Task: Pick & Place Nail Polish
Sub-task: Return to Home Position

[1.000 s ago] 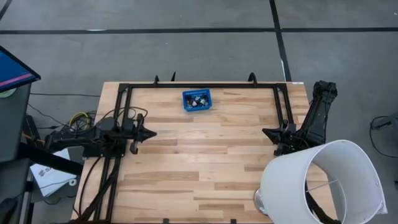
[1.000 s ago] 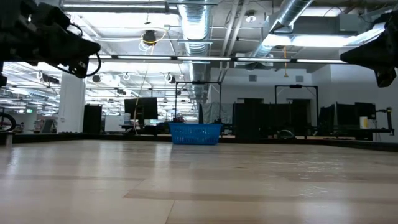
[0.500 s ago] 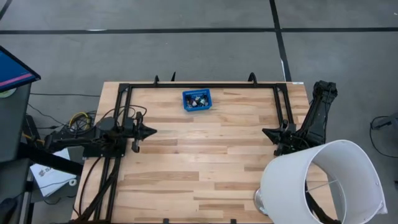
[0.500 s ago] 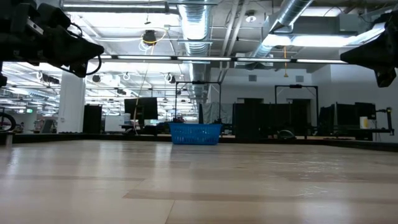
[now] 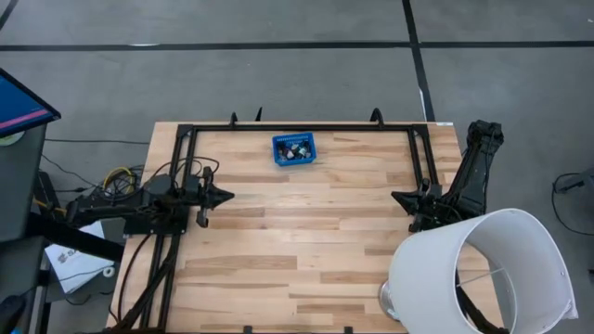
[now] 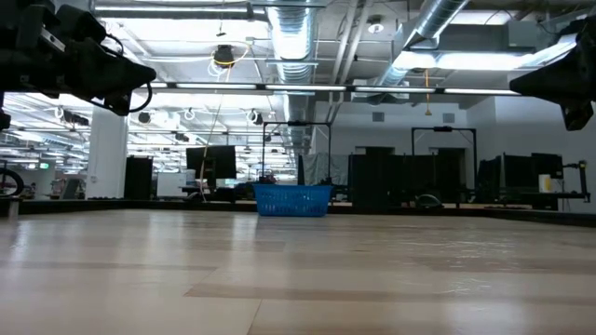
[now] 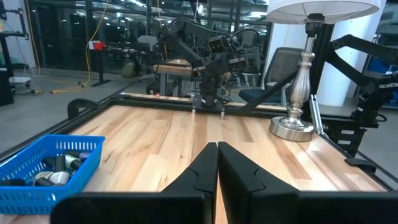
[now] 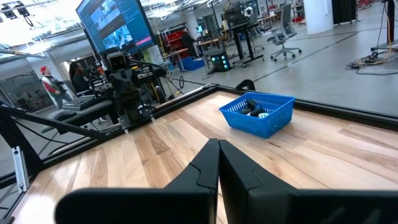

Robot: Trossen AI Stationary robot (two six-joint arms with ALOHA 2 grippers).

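Observation:
Several tiny nail polish bottles (image 5: 295, 148) lie inside a blue mesh basket (image 5: 278, 154) that stands on the wooden table near its far edge. They also show in the left wrist view (image 7: 59, 165) and the right wrist view (image 8: 254, 111). My left gripper (image 5: 228, 196) hovers shut and empty above the table's left part, pointing right. My right gripper (image 5: 396, 197) hovers shut and empty above the table's right part, pointing left. Both are well clear of the basket.
A lamp with a big white shade (image 5: 483, 269) and a metal base (image 5: 390, 299) stands at the table's near right corner, close to my right arm. Black frame rails (image 5: 297, 128) run along the far edge and both sides. Bare wood (image 5: 306, 232) lies between the grippers.
My left gripper has edged slightly toward the table's right, staying shut. The basket and my right arm have kept still.

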